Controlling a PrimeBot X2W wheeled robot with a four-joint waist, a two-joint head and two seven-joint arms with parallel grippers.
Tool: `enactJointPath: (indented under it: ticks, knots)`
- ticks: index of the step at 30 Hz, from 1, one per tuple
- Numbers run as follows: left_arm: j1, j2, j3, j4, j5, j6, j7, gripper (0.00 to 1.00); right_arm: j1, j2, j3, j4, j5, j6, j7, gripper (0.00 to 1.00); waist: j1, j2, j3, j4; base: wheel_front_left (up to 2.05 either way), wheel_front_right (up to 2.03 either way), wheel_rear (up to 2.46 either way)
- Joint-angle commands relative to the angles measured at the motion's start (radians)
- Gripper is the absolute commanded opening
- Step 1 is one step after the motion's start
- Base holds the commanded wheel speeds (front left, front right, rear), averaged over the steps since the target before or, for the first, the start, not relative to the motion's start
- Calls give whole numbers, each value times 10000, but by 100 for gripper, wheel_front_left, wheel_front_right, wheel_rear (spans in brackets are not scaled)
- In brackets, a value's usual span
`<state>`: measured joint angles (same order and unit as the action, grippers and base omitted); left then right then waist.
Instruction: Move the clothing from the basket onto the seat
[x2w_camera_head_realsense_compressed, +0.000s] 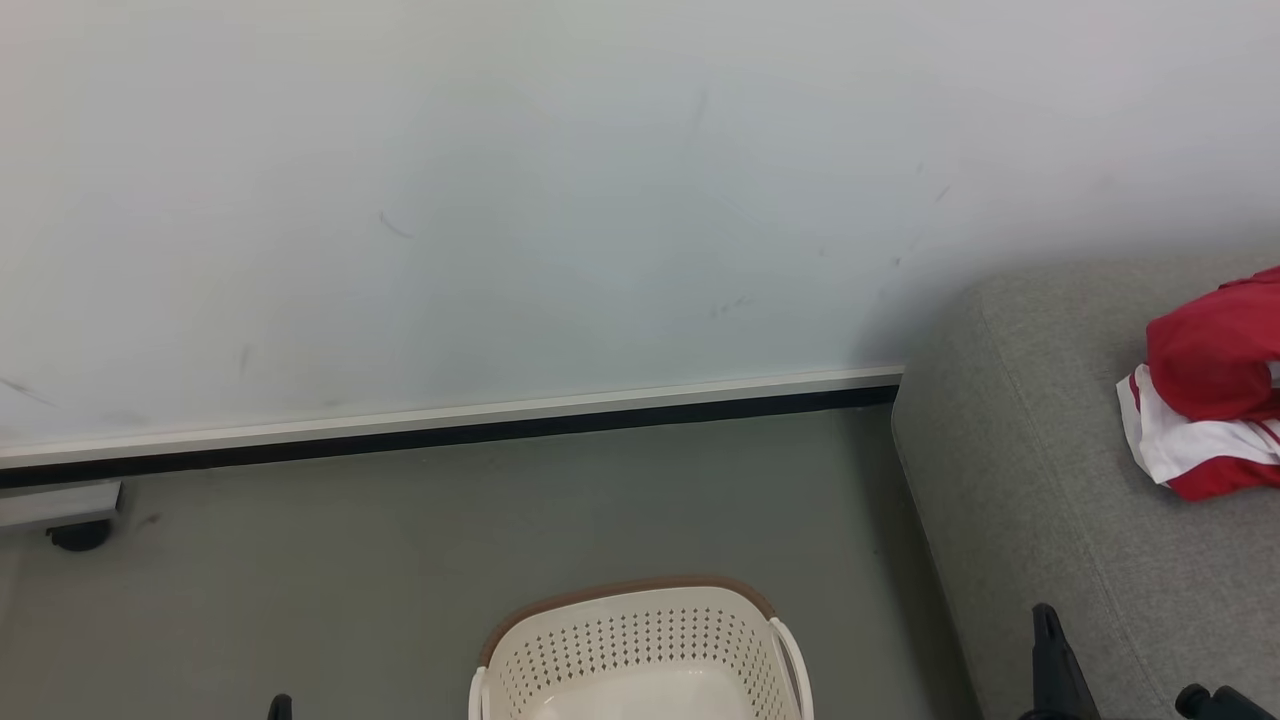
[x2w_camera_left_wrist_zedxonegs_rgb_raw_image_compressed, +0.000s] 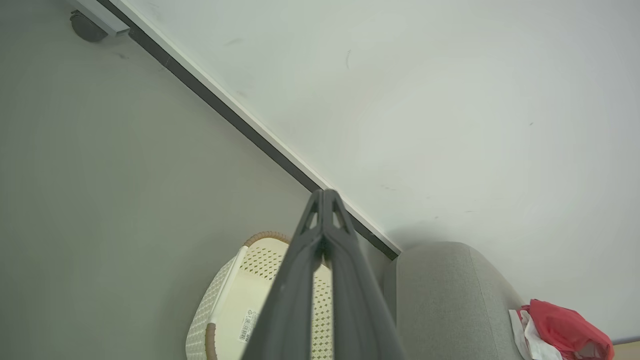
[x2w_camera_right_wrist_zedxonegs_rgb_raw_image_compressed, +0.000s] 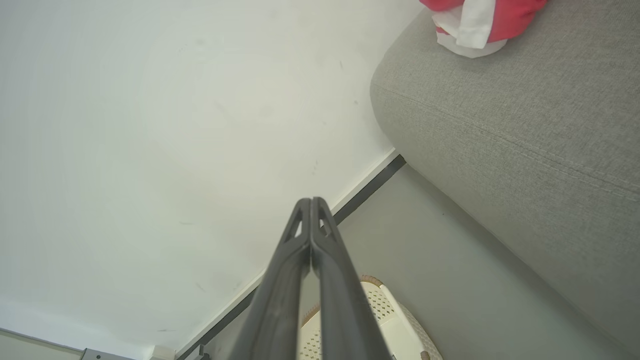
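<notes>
Backdrop: pale scuffed wall (x2w_camera_head_realsense_compressed: 500, 200), dark skirting strip (x2w_camera_head_realsense_compressed: 450, 436), grey floor (x2w_camera_head_realsense_compressed: 350, 560). One seat (x2w_camera_head_realsense_compressed: 1040, 500), light grey upholstery, rounded corner against the wall. One basket (x2w_camera_head_realsense_compressed: 640, 650), cream, perforated, brown-rimmed, upright on the floor near that corner, label on its bottom. One bundle of clothing (x2w_camera_head_realsense_compressed: 1205, 400), red with white panels, lying on the seat, well apart from the basket. Left fingers (x2w_camera_left_wrist_zedxonegs_rgb_raw_image_compressed: 292, 300), pressed together tip to tip, raised over the basket. Right fingers (x2w_camera_right_wrist_zedxonegs_rgb_raw_image_compressed: 277, 300), likewise pressed together, pointing at the wall.
</notes>
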<state>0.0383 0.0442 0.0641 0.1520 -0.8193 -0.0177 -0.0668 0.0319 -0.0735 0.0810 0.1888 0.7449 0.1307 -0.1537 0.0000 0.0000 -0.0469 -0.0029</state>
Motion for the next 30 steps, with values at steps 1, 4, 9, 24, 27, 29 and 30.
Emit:
enactJointPath:
  ticks: [1, 4, 9, 24, 27, 29, 30]
  knots:
    - [-221, 57, 83, -65, -344, -87, 99, 0, -164, -84, -60, -157, 418, 1, 55, 0, 0, 0, 9, 1, 0, 0, 0]
    - [-280, 59, 113, -33, -729, -146, 218, 0, -165, -92, -113, -188, 857, 1, 132, 0, 0, 0, 26, 2, 0, 0, 0]
    - [-358, 62, 158, 23, -1340, -231, 404, 0, -168, -104, -201, -239, 1566, 1, 254, 0, 0, 0, 55, 3, 0, 0, 0]
    - [-544, 68, 281, 160, -2909, -447, 888, 0, -175, -116, -445, -368, 3360, 1, 577, 0, 0, 0, 135, 8, 0, 0, 0]
    - [-591, 70, 306, 188, -3208, -493, 984, 0, -177, -117, -493, -385, 3709, 1, 651, 0, 0, 0, 152, 9, 0, 0, 0]
    - [-625, 70, 322, 204, -3420, -527, 1043, 0, -178, -117, -527, -398, 3938, 1, 690, 0, 0, 0, 163, 9, 0, 0, 0]
    - [-637, 71, 330, 213, -3519, -530, 1080, 0, -179, -117, -543, -404, 4054, 1, 717, 0, 0, 0, 169, 10, 0, 0, 0]
